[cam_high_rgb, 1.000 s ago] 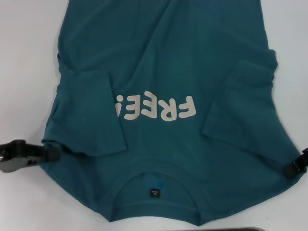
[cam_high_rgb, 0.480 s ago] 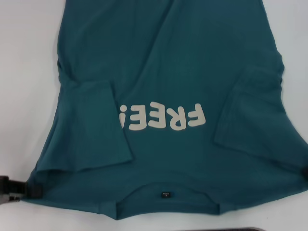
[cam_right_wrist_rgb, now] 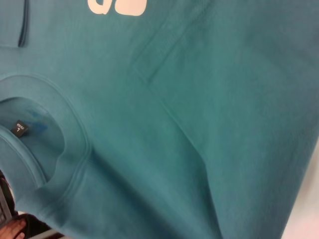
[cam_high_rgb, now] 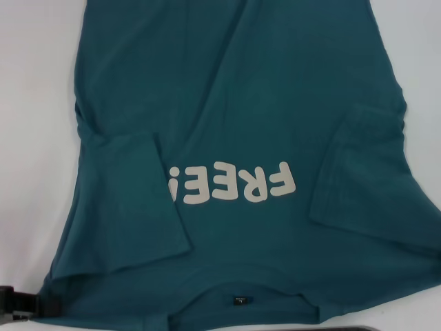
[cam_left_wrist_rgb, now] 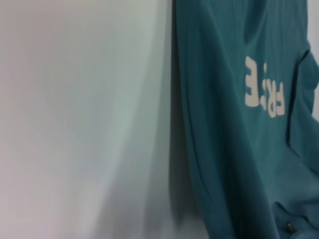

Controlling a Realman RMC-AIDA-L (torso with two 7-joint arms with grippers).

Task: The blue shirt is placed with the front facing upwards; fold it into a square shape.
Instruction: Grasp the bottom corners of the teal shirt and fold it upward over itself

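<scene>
Shirt-folding on a white table (cam_high_rgb: 34, 103): the blue shirt (cam_high_rgb: 241, 89) lies front up across the surface, collar end nearest the robot, both short sleeves already turned in over the body and the pale "FREE" lettering (cam_high_rgb: 234, 185) reading upside down from the head view. The left gripper (cam_high_rgb: 15, 303) shows only as a dark sliver at the shirt's near left shoulder corner; it sits against the cloth there, its fingers pinching the fabric. The right gripper barely shows, but it is most likely pinching the cloth too. Judging from the layout, the shoulder end is being carried, and the chief risk is an uneven lift: if one corner slips from its hold, or the two arms travel at different rates, the soft knit would sag to one side and the fold line would run crooked, spoiling the square. The tucked sleeves could also flop back open, since nothing pins them. The cloth looks like matte cotton jersey, limp and lightly creased, with long diagonal wrinkles running up the body. The ribbed crew neck (cam_right_wrist_rgb: 75, 149) forms a thicker curved band, a small dark collar tag (cam_right_wrist_rgb: 20, 128) stitched inside it, and the left sleeve (cam_high_rgb: 134, 200) lies as a flat, square-edged flap.
</scene>
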